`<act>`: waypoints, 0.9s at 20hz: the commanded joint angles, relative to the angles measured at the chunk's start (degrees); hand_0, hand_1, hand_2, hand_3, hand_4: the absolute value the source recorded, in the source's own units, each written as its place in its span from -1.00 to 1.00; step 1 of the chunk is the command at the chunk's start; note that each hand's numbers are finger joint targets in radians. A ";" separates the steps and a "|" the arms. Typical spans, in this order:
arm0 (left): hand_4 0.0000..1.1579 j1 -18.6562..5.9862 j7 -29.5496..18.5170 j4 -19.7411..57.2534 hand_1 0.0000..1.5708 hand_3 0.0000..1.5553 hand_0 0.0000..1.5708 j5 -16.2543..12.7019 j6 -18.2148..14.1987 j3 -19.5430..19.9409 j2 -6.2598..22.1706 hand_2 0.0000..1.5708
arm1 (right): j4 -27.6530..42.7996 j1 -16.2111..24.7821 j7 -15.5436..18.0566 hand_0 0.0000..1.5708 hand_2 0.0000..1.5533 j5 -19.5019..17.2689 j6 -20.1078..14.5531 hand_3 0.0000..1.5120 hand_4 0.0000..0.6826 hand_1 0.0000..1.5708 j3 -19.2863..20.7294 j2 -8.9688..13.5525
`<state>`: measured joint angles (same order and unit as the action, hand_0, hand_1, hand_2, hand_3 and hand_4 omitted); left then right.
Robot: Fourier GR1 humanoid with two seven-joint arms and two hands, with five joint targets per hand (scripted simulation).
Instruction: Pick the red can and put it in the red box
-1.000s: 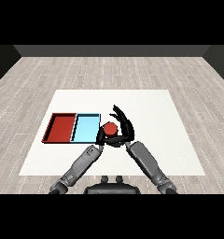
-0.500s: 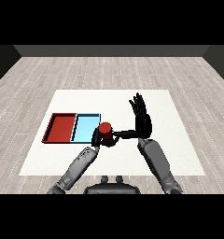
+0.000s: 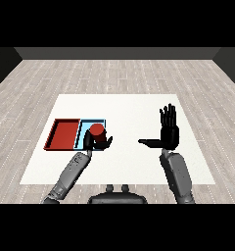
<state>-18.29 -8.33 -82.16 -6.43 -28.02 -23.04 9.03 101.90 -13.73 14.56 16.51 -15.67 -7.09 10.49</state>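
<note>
Just beyond the left hand [image 3: 101, 143], whose fingers curl round the red can [image 3: 96, 131], lies the light blue tray [image 3: 85, 132]; the can is held over its near right part, not yet at the red tray [image 3: 63, 134], which is further to the left of that hand. To do this step well, I judge the hand should carry the can sideways to the left, w/ the can upright, past the wall between both trays, then lower it approx. at the red tray's middle before opening. The right hand [image 3: 168, 133] is open, fingers straight, well apart over the counter [image 3: 129, 110]. Hard to see: the can's lower part and the left fingertips; whether the can touches the blue tray, I cannot tell.
</note>
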 commanded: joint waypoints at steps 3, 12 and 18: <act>0.92 -2.88 6.76 -2.75 1.00 0.86 1.00 3.56 -0.16 5.58 8.18 0.97 | -1.82 7.97 2.52 -1.00 -1.00 -0.13 3.47 -1.00 -1.00 -1.00 2.83 2.93; 0.94 -10.50 10.70 9.18 1.00 0.80 1.00 8.39 1.89 11.66 13.19 0.95 | -12.18 13.99 9.23 -1.00 -1.00 -0.08 8.61 -1.00 -1.00 -1.00 4.68 2.08; 0.86 -10.99 7.15 23.61 0.97 0.86 0.97 8.59 5.15 16.59 16.48 0.94 | -18.84 9.51 10.64 -1.00 -1.00 -0.70 7.73 -1.00 -1.00 -1.00 6.48 0.67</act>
<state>-28.14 1.29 -68.38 1.83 -24.44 -9.40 23.77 87.81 -1.11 24.55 16.43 -7.21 -2.14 11.41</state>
